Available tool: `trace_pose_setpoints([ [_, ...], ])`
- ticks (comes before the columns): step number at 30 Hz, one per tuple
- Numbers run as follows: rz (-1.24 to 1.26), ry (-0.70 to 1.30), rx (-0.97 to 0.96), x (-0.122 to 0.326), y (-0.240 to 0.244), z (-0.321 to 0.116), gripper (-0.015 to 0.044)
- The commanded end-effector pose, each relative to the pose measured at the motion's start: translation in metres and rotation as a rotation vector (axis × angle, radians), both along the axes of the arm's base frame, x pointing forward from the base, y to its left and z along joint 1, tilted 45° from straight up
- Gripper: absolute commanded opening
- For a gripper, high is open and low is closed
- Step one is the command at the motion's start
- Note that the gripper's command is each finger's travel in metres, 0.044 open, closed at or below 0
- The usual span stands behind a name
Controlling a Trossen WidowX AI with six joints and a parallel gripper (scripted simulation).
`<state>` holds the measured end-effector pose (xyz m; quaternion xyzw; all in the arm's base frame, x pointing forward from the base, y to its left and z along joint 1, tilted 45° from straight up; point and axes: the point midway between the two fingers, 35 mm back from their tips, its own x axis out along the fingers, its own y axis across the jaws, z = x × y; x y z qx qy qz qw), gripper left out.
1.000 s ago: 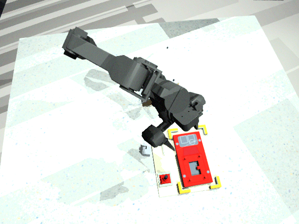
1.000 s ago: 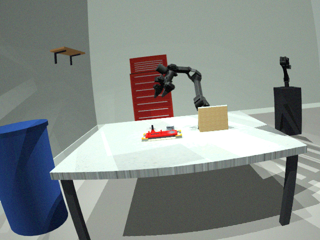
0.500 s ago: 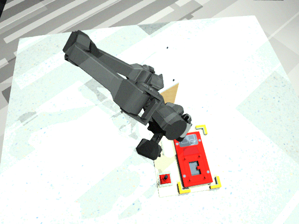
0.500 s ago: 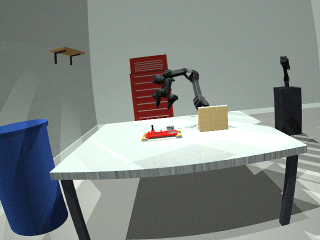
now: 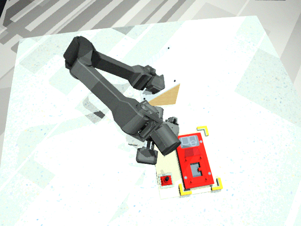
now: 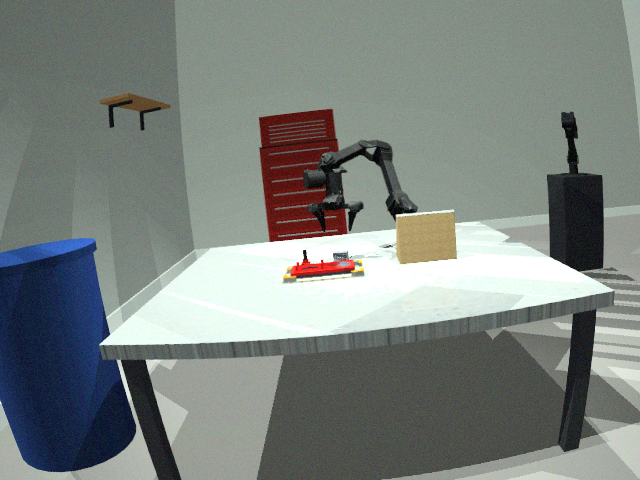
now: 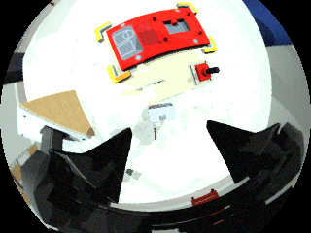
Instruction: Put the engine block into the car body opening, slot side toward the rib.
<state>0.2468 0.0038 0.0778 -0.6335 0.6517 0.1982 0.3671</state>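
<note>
The engine block is a small silver-grey block standing on the table beside the cream base board. In the top view the arm hides it. The red car body lies flat between yellow corner brackets. Its opening shows grey inside, with a red rib jutting in from one long side. My gripper is open and empty, fingers pointing down, above the table. In the wrist view the block appears just beyond the gap between the fingertips. The top view does not show the fingertips.
A red piece with a black knob sits in a pale holder on the board beside the car body. Small pegs stand up around the opening. A wooden-faced block stands near the arm's base.
</note>
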Motion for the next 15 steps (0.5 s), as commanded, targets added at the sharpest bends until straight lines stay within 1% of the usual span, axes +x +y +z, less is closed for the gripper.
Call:
trace_pose_setpoints([
  [1,0.018,0.068,-0.034,-0.005,-0.009,-0.002,0.044],
  [6,0.018,0.068,-0.034,-0.005,-0.01,-0.001,0.044],
  [10,0.019,0.067,-0.035,-0.003,-0.033,-0.024,0.044],
  [15,0.018,0.067,-0.036,-0.003,-0.035,-0.026,0.044],
])
